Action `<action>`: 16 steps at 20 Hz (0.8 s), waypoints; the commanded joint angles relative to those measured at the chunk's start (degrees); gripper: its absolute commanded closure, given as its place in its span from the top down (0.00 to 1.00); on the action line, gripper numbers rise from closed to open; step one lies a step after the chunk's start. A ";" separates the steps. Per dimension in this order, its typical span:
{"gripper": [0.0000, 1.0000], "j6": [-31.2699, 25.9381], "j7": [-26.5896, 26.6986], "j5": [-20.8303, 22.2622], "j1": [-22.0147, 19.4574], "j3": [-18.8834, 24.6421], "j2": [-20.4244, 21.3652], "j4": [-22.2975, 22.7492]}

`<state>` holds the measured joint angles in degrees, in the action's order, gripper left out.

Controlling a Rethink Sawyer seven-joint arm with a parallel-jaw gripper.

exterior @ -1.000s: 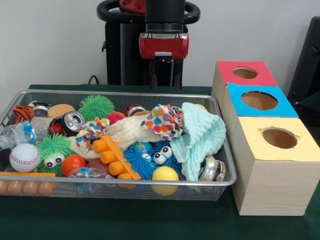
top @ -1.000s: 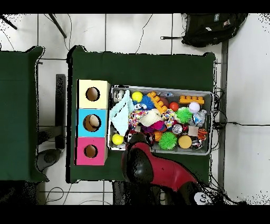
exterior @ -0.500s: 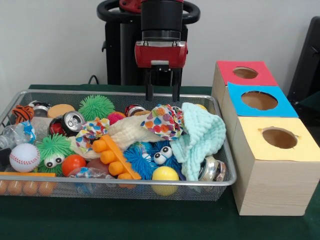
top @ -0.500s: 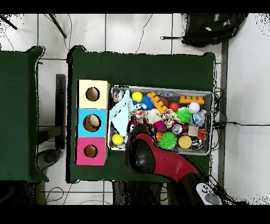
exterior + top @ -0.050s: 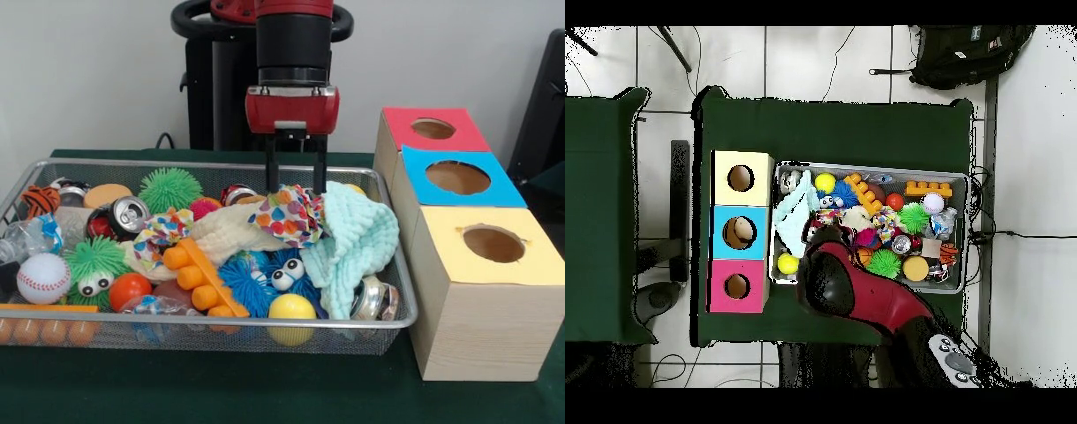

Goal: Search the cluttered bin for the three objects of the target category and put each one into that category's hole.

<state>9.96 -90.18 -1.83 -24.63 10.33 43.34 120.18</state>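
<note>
The gripper (image 5: 296, 183) hangs over the wire bin (image 5: 265, 329), its two black fingers (image 5: 272, 172) parted with a clear gap between them and holding nothing. Directly below the tips, at 6 o'clock from them, lies the heart-print cloth (image 5: 290, 212); the mint-green cloth (image 5: 357, 234) sits just beside it at about 4 o'clock, and the cream cloth (image 5: 228, 231) at about 8 o'clock. The task does not name its category, so taking the cloths as the targets is only my guess (there do seem to be three of them). The heart-print cloth is bunched, its longer run going roughly 9 to 3 across the front view, in line with the gap between the fingers.

The bin is crowded: soda can (image 5: 124, 215), green spiky ball (image 5: 169, 188), baseball (image 5: 42, 278), yellow ball (image 5: 291, 311), blue fuzzy toy with eyes (image 5: 274, 272), orange plastic block (image 5: 201, 278).

At 3 o'clock from the bin stand three boxes in a row: the red box (image 5: 433, 130), blue box (image 5: 455, 177) and yellow box (image 5: 490, 243). In the overhead view, the blue hole (image 5: 740, 233) shows something pale inside; the other two look dark.
</note>
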 commanded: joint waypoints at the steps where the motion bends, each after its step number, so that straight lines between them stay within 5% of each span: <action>1: 1.00 -4.73 -12.23 -4.79 0.70 0.40 -3.06 -4.87; 8: 1.00 -5.54 -11.71 -6.33 3.83 -1.98 -2.57 -3.21; 16: 1.00 -13.96 -6.71 -5.70 6.98 -8.51 0.59 -5.75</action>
<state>5.27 -90.18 -5.26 -18.03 5.52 42.61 119.15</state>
